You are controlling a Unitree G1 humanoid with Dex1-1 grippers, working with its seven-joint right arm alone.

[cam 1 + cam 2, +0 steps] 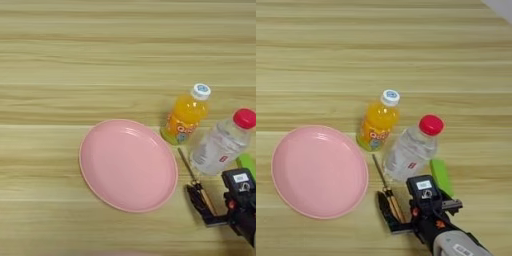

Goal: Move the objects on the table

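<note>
A small screwdriver [380, 172] with a thin metal shaft and a yellow-brown handle lies on the light-wood table [100, 60], just right of a pink plate. A clear plastic bottle [408, 152] with a red cap stands right beside the screwdriver's shaft. My right gripper [398, 207] comes in from the bottom right and sits low over the handle. It is open, one black finger [386, 210] lying along the handle's left side and the other mostly hidden under the gripper body.
A pink plate [128, 165] holding nothing lies left of the screwdriver. An orange juice bottle [186, 117] with a white cap stands behind it, close to the clear bottle. A green flat object [441, 176] lies right of the clear bottle, next to my gripper.
</note>
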